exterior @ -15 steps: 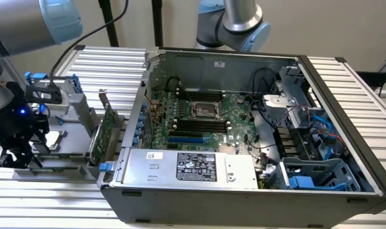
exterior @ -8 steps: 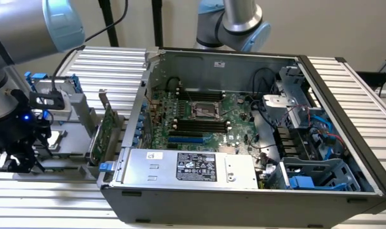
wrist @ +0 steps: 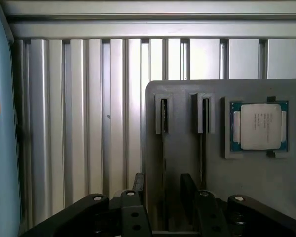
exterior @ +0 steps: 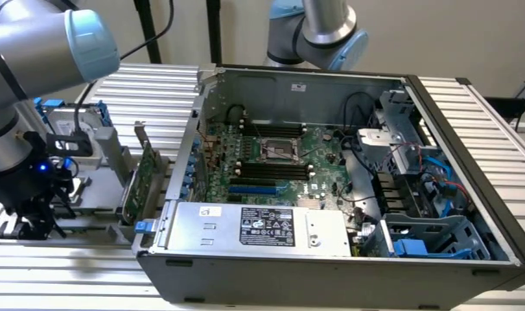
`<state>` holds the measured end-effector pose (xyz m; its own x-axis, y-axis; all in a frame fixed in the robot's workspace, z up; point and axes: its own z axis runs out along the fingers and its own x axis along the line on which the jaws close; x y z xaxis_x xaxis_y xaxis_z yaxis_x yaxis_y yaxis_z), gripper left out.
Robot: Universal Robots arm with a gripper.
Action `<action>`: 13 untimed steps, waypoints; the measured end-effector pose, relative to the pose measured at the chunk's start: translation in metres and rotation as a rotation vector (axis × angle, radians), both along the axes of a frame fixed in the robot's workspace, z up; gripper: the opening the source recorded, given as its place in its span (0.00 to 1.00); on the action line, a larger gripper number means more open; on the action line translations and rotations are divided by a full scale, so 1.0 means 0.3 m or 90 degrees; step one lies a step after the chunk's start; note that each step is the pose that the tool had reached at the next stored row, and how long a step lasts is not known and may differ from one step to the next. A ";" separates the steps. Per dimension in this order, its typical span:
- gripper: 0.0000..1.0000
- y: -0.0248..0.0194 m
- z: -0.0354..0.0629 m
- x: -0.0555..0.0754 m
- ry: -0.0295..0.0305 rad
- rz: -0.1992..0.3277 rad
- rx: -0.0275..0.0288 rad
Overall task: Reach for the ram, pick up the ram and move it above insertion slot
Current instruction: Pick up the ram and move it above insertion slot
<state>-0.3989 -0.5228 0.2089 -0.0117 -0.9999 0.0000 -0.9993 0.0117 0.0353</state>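
The black metal gripper (wrist: 163, 195) holds its fingers apart, one on each side of the ram (wrist: 164, 117). The ram is a thin dark strip standing on edge in the slot nearest the outer edge of the matte grey holder (wrist: 182, 148). Farther along the holder, a square shiny processor (wrist: 259, 127) lies flat in a recess. The holder rests on a ribbed aluminium table (wrist: 89, 98).

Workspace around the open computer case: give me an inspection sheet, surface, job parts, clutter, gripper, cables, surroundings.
Surface: ribbed aluminium table carrying a gray holder plate and the open computer case.
Job's things: ram standing edge-on in a holder slot; black insertion slots on the motherboard in the case.
Clutter: processor chip in a holder recess; green expansion card upright beside the case.
Gripper: gripper open above the holder, fingers either side of the ram, holding nothing.
Cables: black cable by the arm; blue and red wires inside the case.
Surroundings: second arm behind the case; plain wall.
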 end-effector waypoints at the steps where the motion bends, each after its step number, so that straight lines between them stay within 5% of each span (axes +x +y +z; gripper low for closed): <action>1: 0.42 0.000 -0.005 0.001 -0.0002 0.001 -0.0001; 13: 0.42 0.000 -0.033 0.013 -0.0019 0.006 0.0069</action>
